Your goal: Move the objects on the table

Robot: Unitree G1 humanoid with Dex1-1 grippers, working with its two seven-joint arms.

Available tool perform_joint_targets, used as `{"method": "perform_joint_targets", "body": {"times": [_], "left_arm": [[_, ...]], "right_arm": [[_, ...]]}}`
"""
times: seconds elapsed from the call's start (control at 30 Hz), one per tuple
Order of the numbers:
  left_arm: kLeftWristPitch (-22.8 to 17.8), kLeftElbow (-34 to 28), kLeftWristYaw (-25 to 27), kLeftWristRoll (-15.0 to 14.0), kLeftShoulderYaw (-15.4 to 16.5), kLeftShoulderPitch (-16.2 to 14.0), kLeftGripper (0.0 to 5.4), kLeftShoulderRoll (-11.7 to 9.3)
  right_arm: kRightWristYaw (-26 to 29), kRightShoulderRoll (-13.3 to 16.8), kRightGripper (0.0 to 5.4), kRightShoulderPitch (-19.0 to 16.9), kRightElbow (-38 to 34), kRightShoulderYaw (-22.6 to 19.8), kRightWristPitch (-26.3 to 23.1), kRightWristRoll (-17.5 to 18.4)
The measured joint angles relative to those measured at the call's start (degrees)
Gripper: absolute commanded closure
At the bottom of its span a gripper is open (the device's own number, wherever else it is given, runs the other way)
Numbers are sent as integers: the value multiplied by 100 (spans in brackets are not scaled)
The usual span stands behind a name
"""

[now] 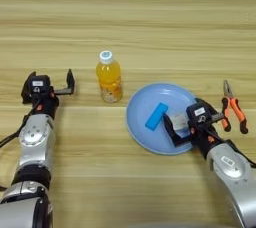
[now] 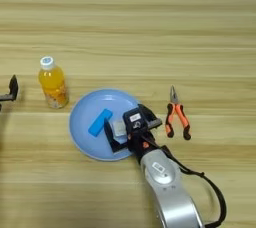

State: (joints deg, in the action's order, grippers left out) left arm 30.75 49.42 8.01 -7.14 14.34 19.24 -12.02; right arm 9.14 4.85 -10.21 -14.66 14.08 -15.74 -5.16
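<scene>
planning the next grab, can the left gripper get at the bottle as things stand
Probably yes. The left gripper sits open on the table beside the bottle, with only bare wood between them. The plate lies on the bottle's far side, out of the way.

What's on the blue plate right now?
On the plate lies a blue block. The right gripper is open over its right side, with a pale grey block lying on the plate between its fingers; the surface under the gripper is hidden.

silver arms (image 1: 35, 139), black cables, black end effectors (image 2: 122, 134).
</scene>
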Motion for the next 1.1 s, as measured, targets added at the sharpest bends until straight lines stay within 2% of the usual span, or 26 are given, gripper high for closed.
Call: {"method": "perform_joint_targets", "body": {"times": [0.67, 1.1], "left_arm": [[0, 2, -3, 1, -4, 0, 2, 0], [0, 2, -5, 1, -4, -2, 2, 0]], "right_arm": [[4, -144, 0, 177, 756, 4, 72, 43], [0, -115, 0, 180, 761, 16, 86, 69]]}}
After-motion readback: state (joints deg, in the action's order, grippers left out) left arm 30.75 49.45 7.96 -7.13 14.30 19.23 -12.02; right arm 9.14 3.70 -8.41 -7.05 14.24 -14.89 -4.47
